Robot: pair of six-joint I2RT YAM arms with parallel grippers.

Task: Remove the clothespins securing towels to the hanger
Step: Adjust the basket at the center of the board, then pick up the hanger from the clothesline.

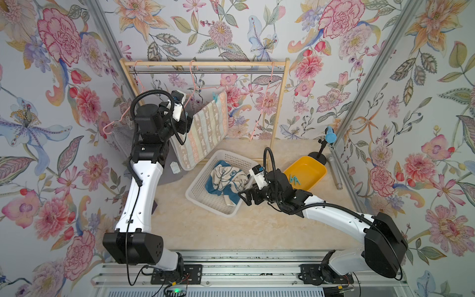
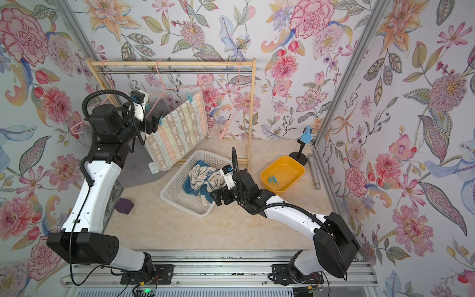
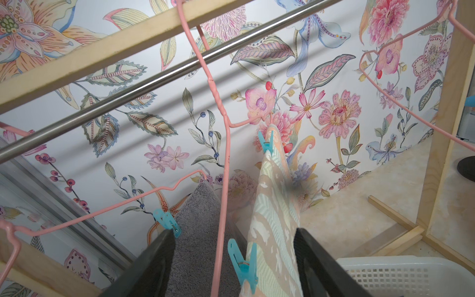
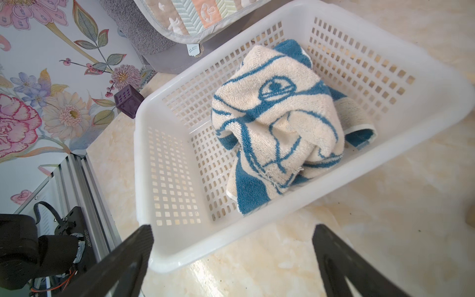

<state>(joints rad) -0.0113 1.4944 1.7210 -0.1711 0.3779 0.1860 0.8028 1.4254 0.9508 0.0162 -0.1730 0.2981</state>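
Note:
My left gripper (image 3: 234, 236) is raised at the hangers, open. Between its jaws stand a pink hanger wire (image 3: 223, 144), a teal clothespin (image 3: 244, 264) and the edge of the striped towel (image 3: 275, 205); nothing is gripped. A second teal clothespin (image 3: 265, 142) pins that towel's far end. Another (image 3: 166, 222) holds the grey towel (image 3: 200, 231) beside one finger. The blue-and-white towel (image 4: 277, 123) lies crumpled in the white basket (image 4: 144, 159). My right gripper (image 4: 232, 236) hangs open and empty over the table at the basket's near corner.
A wooden rack (image 1: 203, 62) with a steel bar carries three pink hangers. A yellow tray (image 1: 312, 164) right of the basket holds two teal clothespins (image 1: 294, 179). A small stand (image 1: 330, 136), a silver cylinder (image 1: 336, 174) and a purple cube (image 2: 124, 205) are on the table.

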